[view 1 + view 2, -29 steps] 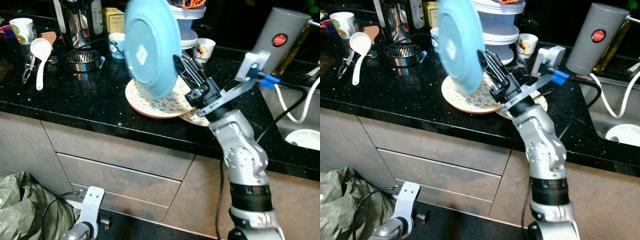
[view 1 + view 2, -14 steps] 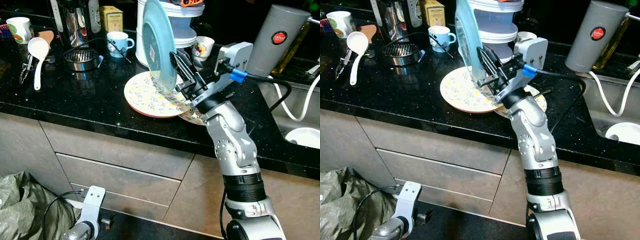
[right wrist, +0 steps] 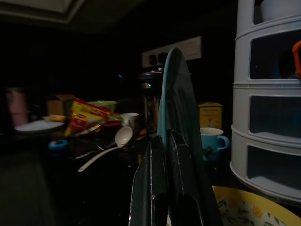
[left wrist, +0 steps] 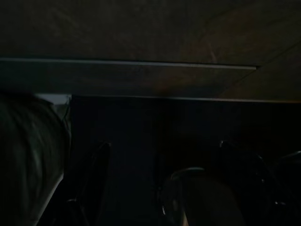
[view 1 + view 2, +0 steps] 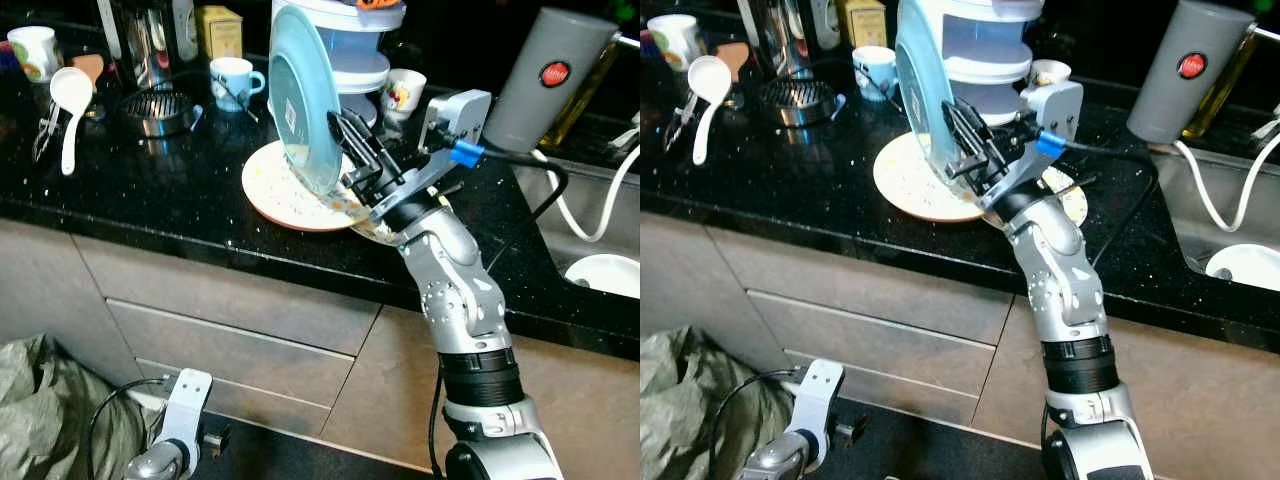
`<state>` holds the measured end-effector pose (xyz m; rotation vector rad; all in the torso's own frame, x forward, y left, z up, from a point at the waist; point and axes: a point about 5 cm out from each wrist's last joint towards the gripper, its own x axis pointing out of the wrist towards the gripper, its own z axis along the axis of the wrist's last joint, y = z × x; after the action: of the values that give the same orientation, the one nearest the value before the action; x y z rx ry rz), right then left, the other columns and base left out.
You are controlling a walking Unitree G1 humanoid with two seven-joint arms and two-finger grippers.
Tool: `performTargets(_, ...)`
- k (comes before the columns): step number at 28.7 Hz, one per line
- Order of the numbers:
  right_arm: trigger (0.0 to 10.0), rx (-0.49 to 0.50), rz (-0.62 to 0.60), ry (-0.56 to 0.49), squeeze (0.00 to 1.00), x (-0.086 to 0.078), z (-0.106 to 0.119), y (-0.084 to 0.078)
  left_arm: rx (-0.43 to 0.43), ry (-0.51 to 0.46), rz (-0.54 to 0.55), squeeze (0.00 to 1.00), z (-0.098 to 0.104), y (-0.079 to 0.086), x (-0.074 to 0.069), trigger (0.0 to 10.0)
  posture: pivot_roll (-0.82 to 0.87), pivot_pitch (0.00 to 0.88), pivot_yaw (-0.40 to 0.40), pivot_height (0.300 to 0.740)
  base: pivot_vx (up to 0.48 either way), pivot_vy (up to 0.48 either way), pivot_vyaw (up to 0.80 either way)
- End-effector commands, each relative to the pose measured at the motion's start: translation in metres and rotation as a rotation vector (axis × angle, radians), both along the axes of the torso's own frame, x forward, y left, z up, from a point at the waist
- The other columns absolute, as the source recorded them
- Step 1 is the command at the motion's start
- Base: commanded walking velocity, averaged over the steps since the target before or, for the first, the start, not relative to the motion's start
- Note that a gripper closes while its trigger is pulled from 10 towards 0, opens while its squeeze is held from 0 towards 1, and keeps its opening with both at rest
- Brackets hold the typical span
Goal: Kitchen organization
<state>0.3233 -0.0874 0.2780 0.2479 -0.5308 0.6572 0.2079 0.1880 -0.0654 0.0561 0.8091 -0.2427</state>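
A glossy black stone counter (image 5: 150,190) with pale flecks lay below a smooth, shiny light-blue plate (image 5: 300,95) in the right gripper, and held a glazed flowered plate (image 5: 285,195) and a white plastic spoon (image 5: 70,95). The drawer fronts (image 5: 230,310) looked matt grey-brown. The arm (image 5: 465,310) was brushed silver metal.

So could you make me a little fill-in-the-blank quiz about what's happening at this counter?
1. The right end effector grips a light ____ plate by its edge.
2. That plate is held nearly ____, not flat.
3. Below it on the counter lies a ____-patterned plate.
4. Left of the plates, a white ____ lies on the counter.

Missing words: blue; upright; floral; spoon
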Motion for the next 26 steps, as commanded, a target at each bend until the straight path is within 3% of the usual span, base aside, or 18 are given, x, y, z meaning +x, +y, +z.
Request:
performTargets(1,10.0,-0.003,0.006,0.017,0.0,0.0007,-0.0023,-0.0016,-0.008,0.026,-0.012,0.0,-0.0034,-0.0037,-0.0046,10.0,0.06,0.03,-0.067,0.74,0.0,-0.409,0.0)
performTargets(26,10.0,-0.045,0.004,0.045,0.0,0.0015,-0.0034,-0.0007,-0.023,0.024,-0.007,0.0,-0.0031,-0.0047,-0.0042,10.0,0.06,0.034,-0.071,0.74,0.0,-0.419,0.0)
